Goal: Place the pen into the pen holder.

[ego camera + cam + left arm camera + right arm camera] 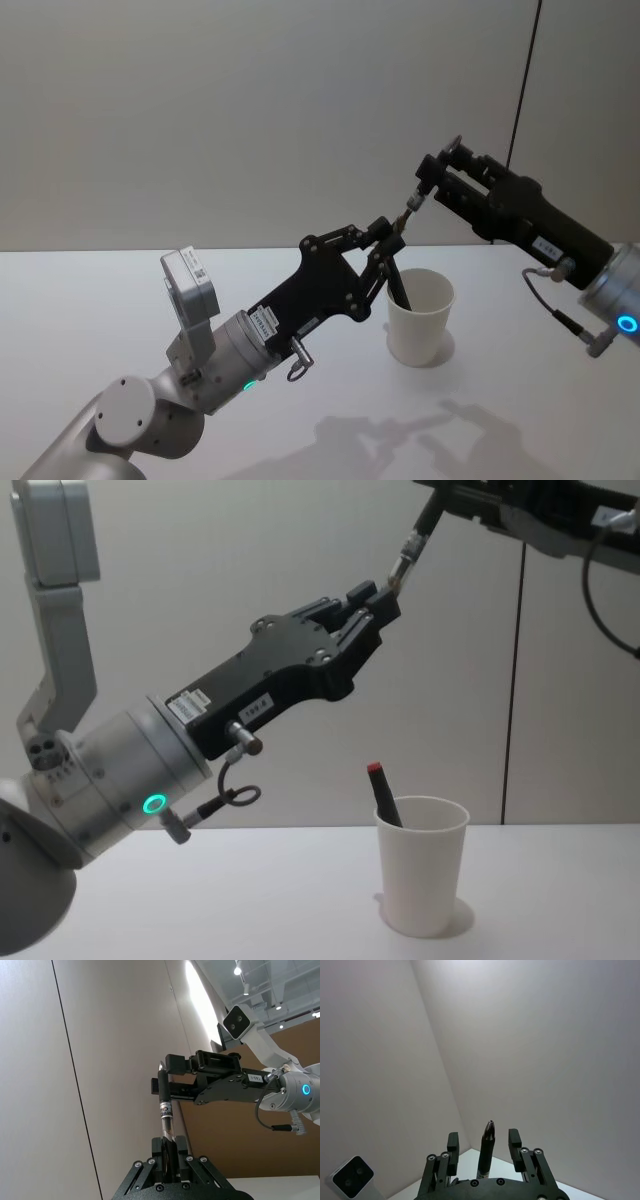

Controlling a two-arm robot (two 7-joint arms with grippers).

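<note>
Right gripper (428,502) cut off at chest view's 1 o'clock edge. White table (520,420), plain grey wall (250,110). Pen holder (420,317) holds a red-capped marker (383,794). Pen (165,1110) held in the air above the holder: left gripper (388,240) clamped on one end, right gripper's fingers (515,1139) spread either side of the tip.

Left claw (388,240), not right claw (428,185), touches the pen (408,212) above the white cup (421,317).
</note>
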